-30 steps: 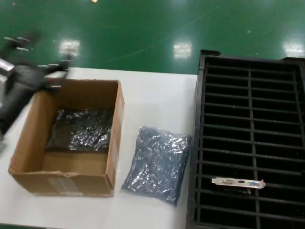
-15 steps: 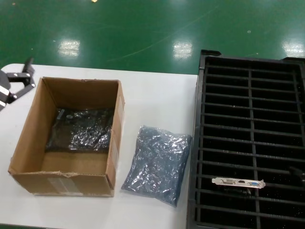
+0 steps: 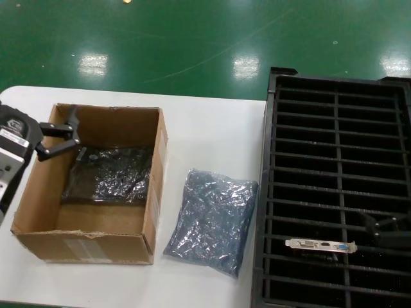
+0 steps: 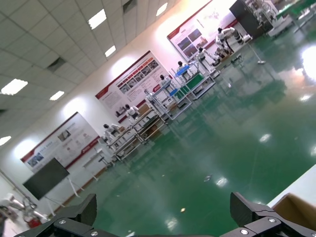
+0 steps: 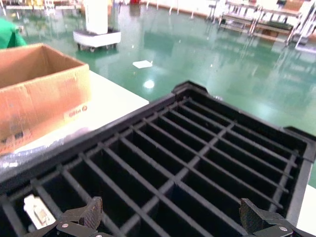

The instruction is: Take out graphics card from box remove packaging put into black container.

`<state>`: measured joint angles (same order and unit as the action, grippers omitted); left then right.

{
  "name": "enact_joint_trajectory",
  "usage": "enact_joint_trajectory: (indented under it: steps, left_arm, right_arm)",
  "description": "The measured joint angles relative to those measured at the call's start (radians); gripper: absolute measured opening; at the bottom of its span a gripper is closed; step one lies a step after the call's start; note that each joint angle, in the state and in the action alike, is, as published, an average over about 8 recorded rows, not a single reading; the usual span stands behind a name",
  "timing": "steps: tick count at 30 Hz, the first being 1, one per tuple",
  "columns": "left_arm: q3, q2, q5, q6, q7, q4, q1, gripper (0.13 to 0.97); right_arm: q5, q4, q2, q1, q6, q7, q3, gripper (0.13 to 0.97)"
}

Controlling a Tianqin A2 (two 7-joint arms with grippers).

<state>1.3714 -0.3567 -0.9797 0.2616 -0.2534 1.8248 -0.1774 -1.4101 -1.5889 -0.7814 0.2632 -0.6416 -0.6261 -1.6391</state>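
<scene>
The brown box stands at the table's left and holds a bagged card lying flat on its bottom. My left gripper is open and empty, over the box's left wall near its far corner; in the left wrist view its fingers spread wide against the hall floor. A crinkly grey-blue bag lies on the table between the box and the black container. A graphics card's silver bracket shows in a near slot. My right gripper is open above the container, near that bracket.
The white table is bare behind the bag. The green floor lies beyond its far edge. In the right wrist view the box stands beyond the container's ribs, with several empty slots.
My left gripper swung from the table's back left edge in over the box's left wall. My right gripper came into view over the container's near right slots.
</scene>
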Motion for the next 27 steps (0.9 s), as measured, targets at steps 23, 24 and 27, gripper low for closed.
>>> enact_joint_trajectory:
  steps: [23, 24, 27]
  left_arm:
    - [0.095, 0.023, -0.340, -0.108, 0.105, -0.093, 0.074, 0.966]
    - [0.099, 0.025, -0.355, -0.113, 0.110, -0.097, 0.077, 0.966]
    - [0.111, 0.028, -0.399, -0.127, 0.123, -0.109, 0.086, 0.966]
  right_arm:
    - [-0.162, -0.005, 0.200, -0.109, 0.266, 0.260, 0.016, 0.966]
    - [-0.169, -0.005, 0.208, -0.114, 0.278, 0.271, 0.017, 0.966]
    - [-0.190, -0.005, 0.234, -0.128, 0.312, 0.304, 0.019, 0.966]
